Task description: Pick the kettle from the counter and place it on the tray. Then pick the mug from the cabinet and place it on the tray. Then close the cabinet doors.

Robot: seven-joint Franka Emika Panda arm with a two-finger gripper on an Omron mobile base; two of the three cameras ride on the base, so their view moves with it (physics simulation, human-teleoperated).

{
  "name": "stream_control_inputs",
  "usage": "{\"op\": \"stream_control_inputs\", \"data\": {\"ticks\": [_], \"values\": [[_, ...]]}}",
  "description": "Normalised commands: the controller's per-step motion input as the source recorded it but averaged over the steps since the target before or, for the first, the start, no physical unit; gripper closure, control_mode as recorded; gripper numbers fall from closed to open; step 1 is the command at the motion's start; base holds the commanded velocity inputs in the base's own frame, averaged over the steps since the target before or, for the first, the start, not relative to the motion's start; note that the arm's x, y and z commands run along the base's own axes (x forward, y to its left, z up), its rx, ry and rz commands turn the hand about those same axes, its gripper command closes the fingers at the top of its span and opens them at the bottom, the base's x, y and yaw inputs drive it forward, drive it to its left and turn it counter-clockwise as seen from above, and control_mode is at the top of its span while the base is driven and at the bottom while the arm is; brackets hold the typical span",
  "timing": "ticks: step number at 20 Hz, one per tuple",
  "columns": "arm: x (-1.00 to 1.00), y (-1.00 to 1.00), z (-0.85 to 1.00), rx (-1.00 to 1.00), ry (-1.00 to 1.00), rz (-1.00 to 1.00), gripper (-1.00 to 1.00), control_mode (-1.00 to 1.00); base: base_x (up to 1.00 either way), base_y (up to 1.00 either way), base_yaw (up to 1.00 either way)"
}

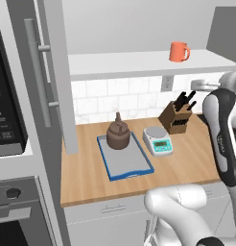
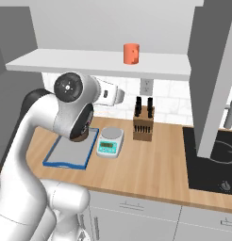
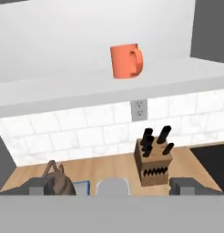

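The dark brown kettle (image 1: 118, 134) stands on the back end of the blue-rimmed grey tray (image 1: 132, 163), on the wooden counter (image 1: 187, 163). In the right base view my arm hides most of the kettle (image 2: 78, 138). The orange mug (image 1: 179, 51) stands upright on the open cabinet's pale shelf (image 1: 129, 63), its handle to the right. My gripper (image 3: 112, 187) is open and empty, hovering above the counter right of the tray and below shelf height. It faces the wall, with the mug (image 3: 126, 60) up ahead and well apart. Both cabinet doors (image 1: 55, 72) (image 2: 213, 70) stand open.
A white-and-teal scale (image 1: 158, 140) sits just right of the tray, and a knife block (image 1: 176, 117) stands behind it by the tiled wall. A black cooktop (image 2: 214, 160) lies at the counter's right end. The oven and microwave unit (image 1: 9, 120) rises on the left.
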Motion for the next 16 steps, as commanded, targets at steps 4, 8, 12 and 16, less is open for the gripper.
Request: {"op": "stream_control_inputs", "data": {"ticks": [4,8,12,16], "values": [[0.00,-0.43,0.57,0.00,-0.12,0.00,-1.00,-1.00,0.00,0.00,0.00],[0.01,-0.38,0.67,0.01,-0.05,0.00,-1.00,-1.00,0.00,0.00,0.00],[0.13,-0.29,0.47,0.00,0.04,0.00,-1.00,-1.00,0.00,0.00,0.00],[0.23,-0.07,0.13,0.00,0.01,0.00,-1.00,-1.00,0.00,0.00,0.00]]}}
